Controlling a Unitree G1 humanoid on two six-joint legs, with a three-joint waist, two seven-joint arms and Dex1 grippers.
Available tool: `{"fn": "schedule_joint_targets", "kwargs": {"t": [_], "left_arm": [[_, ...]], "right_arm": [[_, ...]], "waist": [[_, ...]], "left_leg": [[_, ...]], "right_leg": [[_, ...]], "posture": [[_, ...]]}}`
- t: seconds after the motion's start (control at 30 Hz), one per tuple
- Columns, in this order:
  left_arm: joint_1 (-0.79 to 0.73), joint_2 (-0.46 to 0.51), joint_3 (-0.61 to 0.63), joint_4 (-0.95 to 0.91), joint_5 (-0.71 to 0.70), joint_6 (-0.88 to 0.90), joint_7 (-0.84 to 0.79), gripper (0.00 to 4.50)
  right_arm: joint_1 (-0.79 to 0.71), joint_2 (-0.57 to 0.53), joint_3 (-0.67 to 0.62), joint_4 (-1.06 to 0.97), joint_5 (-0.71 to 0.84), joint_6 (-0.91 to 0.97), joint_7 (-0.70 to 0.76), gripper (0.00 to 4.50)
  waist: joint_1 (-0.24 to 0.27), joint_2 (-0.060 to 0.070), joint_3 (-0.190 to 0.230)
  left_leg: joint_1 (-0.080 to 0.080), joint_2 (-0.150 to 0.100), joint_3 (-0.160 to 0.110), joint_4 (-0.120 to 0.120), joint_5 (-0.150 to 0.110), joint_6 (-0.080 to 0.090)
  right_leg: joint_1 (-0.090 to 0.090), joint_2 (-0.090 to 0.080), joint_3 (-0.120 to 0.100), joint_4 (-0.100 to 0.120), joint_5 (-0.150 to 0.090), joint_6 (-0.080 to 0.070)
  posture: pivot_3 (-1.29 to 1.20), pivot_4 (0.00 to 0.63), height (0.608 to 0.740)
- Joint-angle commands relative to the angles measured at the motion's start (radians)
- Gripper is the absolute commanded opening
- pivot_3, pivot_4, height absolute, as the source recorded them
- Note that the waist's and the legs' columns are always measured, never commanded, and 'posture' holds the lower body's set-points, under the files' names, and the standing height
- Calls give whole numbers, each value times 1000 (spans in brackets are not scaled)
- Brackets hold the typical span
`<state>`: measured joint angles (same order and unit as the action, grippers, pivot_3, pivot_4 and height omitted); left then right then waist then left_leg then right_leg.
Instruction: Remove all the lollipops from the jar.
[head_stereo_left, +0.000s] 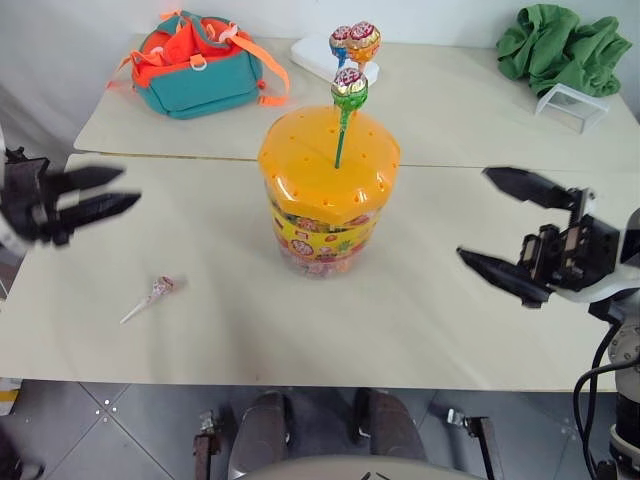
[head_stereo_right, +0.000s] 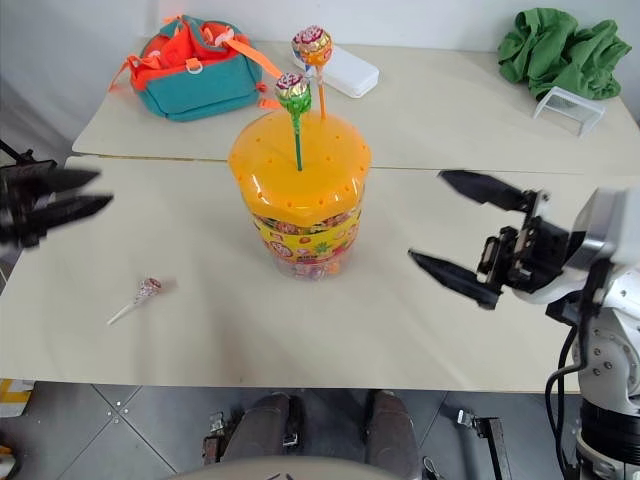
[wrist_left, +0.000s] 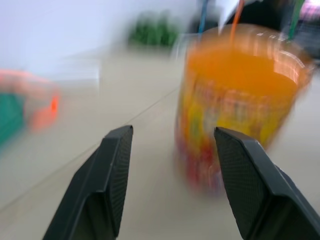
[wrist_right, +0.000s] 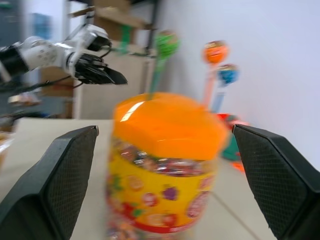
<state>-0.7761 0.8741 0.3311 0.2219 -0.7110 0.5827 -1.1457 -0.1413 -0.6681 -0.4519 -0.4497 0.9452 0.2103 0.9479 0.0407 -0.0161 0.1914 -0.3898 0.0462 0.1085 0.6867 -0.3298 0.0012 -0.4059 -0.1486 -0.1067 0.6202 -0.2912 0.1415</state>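
We hold our left gripper (head_stereo_left: 118, 191) and right gripper (head_stereo_left: 487, 218) level, jaws apart, empty, flanking the jar (head_stereo_left: 326, 190) across bare table (head_stereo_left: 420, 320).

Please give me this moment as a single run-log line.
jar: upright, lid on | lollipops in lid: three | white-stick lollipop: on table | left gripper: open, empty | right gripper: open, empty

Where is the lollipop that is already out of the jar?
The loose lollipop lies flat on the table, to the robot's left of the jar, in front of and below the left gripper.
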Motion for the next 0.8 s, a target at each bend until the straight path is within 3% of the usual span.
{"fn": "schedule_joint_targets", "kwargs": {"t": [0.03, 0.13, 0.33, 0.73, 0.8], "left_arm": [[-178, -97, -119, 89, 53, -11, 18, 2740], [-334, -221, -185, 235, 111, -57, 34, 2740], [-459, -335, -258, 409, 203, -99, 20, 2740], [-572, -429, -269, 541, 247, -102, -63, 2740], [-584, -434, -269, 565, 265, -106, -55, 2356]], "right_arm": [[3, 16, -90, -29, 66, 19, -117, 4500], [6, 43, -118, -34, 83, 21, -193, 4500], [56, 59, -133, -92, 88, 22, -239, 4500], [89, 72, -112, -138, 68, 15, -263, 4500], [88, 69, -108, -140, 66, 17, -263, 4500]], "waist": [[-2, -1, 0], [-12, -2, 0], [-31, -2, 0], [-18, -2, 0], [-16, -2, 0]], "left_leg": [[0, 0, 1, 1, 0, 0], [0, 0, 2, 1, 0, 1], [1, 0, 6, -4, 0, 1], [0, 0, 6, -2, 0, 1], [0, 0, 6, -2, 0, 1]], "right_leg": [[0, 0, 0, 0, 0, 0], [-1, 0, 0, 0, 1, 1], [-5, 0, 1, 0, 0, 1], [-5, 0, 2, -1, 0, 1], [-5, 0, 2, -1, 0, 1]], "posture": [[0, 150, 740], [0, 150, 740], [0, 150, 740], [0, 150, 740], [0, 150, 740]]}}
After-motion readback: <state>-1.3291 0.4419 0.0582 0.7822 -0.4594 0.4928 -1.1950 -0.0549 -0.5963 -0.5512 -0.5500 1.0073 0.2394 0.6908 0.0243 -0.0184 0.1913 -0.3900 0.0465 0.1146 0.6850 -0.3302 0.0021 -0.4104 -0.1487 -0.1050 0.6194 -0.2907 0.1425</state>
